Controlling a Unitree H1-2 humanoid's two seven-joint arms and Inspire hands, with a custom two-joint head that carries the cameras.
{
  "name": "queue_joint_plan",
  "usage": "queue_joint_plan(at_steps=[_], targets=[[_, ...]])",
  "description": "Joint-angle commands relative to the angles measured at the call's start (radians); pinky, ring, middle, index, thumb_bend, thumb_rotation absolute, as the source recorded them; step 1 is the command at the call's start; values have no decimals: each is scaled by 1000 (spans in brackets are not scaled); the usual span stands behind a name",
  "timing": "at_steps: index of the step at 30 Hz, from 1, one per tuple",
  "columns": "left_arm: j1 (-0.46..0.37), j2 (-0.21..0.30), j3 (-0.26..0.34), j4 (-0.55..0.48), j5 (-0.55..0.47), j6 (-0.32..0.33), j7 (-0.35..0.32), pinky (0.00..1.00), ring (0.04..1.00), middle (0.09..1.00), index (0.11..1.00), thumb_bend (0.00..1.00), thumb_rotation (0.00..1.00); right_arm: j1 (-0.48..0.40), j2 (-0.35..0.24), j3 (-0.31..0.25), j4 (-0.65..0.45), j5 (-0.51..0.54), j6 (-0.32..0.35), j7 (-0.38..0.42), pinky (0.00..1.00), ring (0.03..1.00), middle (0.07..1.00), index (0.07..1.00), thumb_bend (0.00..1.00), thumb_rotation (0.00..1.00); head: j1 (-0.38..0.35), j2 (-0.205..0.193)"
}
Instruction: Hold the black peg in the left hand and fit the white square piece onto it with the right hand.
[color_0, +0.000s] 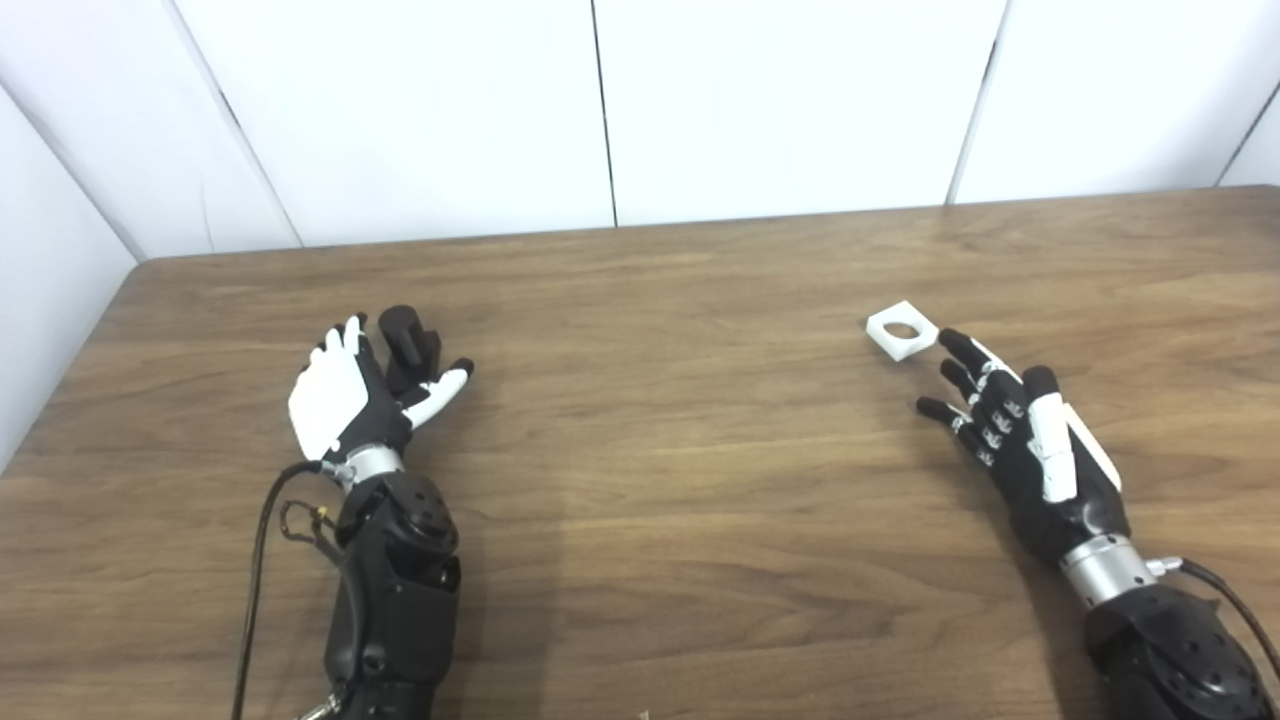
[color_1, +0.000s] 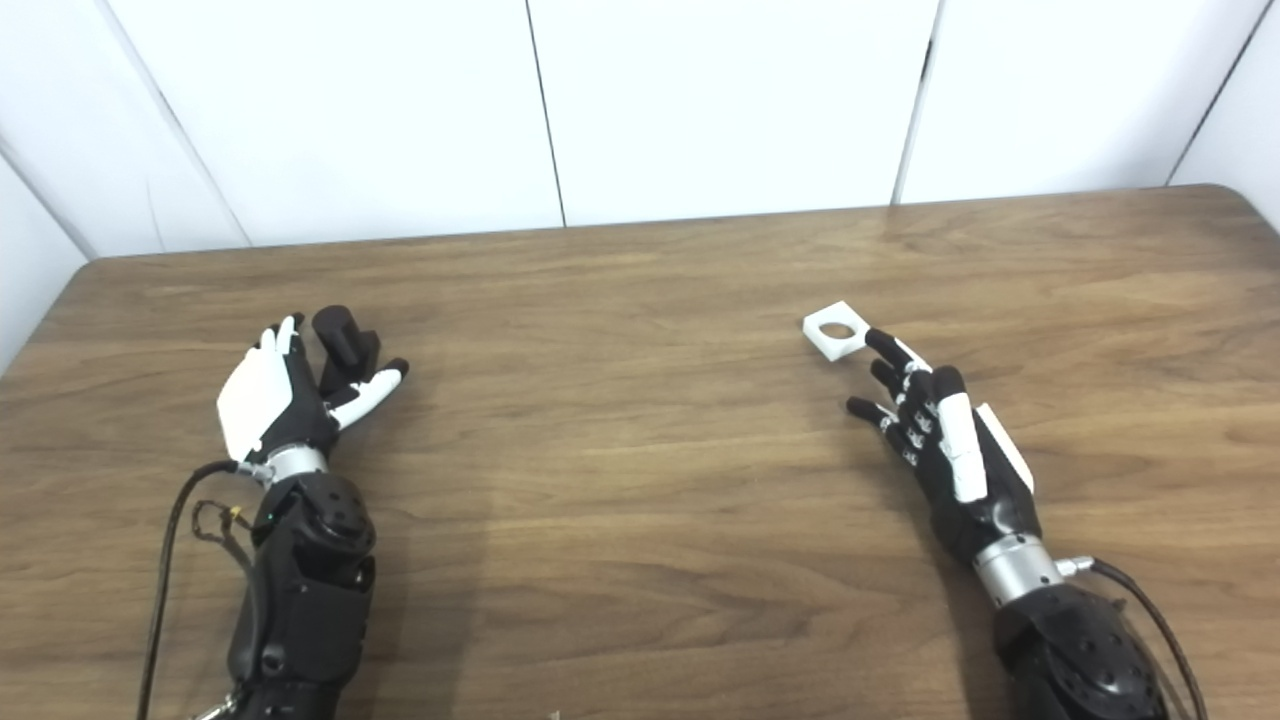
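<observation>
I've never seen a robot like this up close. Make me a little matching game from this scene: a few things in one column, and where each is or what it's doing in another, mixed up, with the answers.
Things
1. black peg
2. white square piece
3. left hand
4. right hand

Descriptions
A. lying flat on the table, round hole facing up
B. open, fingertips close to the white piece, holding nothing
C. standing between a thumb and fingers
D. open around the dark peg, fingers not closed on it

Pairs: 1-C, 2-A, 3-D, 4-B
</observation>
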Motion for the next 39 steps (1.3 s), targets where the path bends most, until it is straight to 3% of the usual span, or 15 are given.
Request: queue_joint_plan(at_steps=[1,12,14,18,23,33,39], targets=[[-58,24,-3,2,53,-1,14,1000,1000,1000,889,766,546,24,-4,-5,43,15,-38,20,856,997,995,911,684,1000,6,-2],[-63,65,-46,20,137,-1,-2,1000,1000,983,674,741,446,36,-8,-4,48,8,-50,28,849,997,998,925,655,1000,10,-1],[-55,78,-66,12,134,-1,4,1000,1000,953,622,740,345,37,-8,-4,51,9,-56,32,849,996,996,924,638,1000,10,1],[-44,98,-93,4,126,-1,14,1000,1000,922,582,752,244,37,-6,-6,47,10,-51,32,854,993,991,923,631,1000,9,1],[-35,113,-113,5,130,-1,25,1000,1000,900,583,775,179,37,-7,-10,41,10,-48,30,853,996,991,923,690,1000,13,3],[-24,128,-139,-2,112,-1,28,1000,1000,901,582,764,177,38,-9,-14,38,10,-51,35,878,997,991,924,685,1000,10,9],[-8,128,-145,-56,14,-13,-13,1000,1000,912,578,747,116,36,-10,-16,29,7,-46,30,902,1000,992,911,669,1000,2,12]])
